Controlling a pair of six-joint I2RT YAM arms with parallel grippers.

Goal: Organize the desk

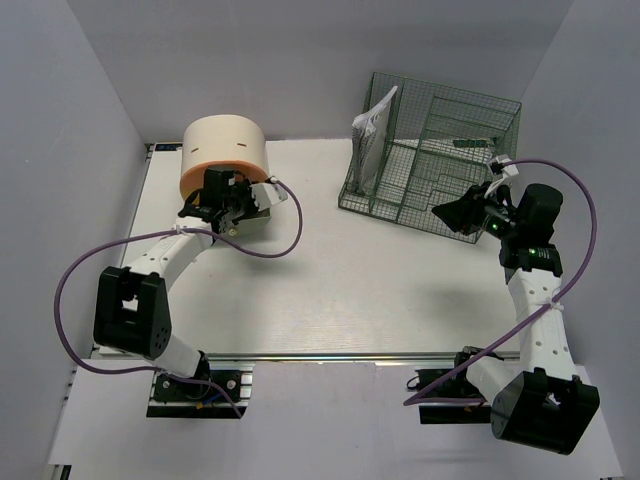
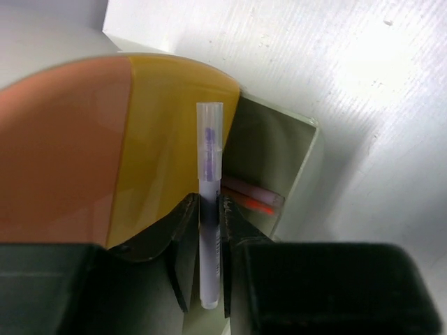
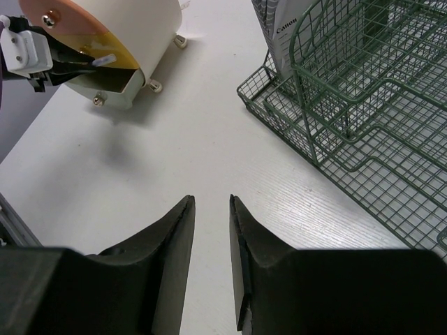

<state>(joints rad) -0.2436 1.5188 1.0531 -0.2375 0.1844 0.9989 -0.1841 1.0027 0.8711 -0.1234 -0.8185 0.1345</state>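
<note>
As a clear pen (image 2: 209, 139) was clamped in the left gripper (image 1: 240, 197), upper left, the right gripper (image 3: 211, 202) was held slightly parted.

You're looking into a robotics lab test cell rather than a working office: a white table (image 1: 400, 300) boxed in by plain pale walls (image 1: 60, 150) on 3 sides, the left arm (image 1: 165, 258) and right arm (image 1: 535, 320) bolted by a metal rail (image 1: 350, 356) at its near edge, purple cables (image 1: 298, 220) looping loose. The office touches are a green wire rack (image 1: 430, 165) and a round drawer box (image 1: 222, 148).
</note>
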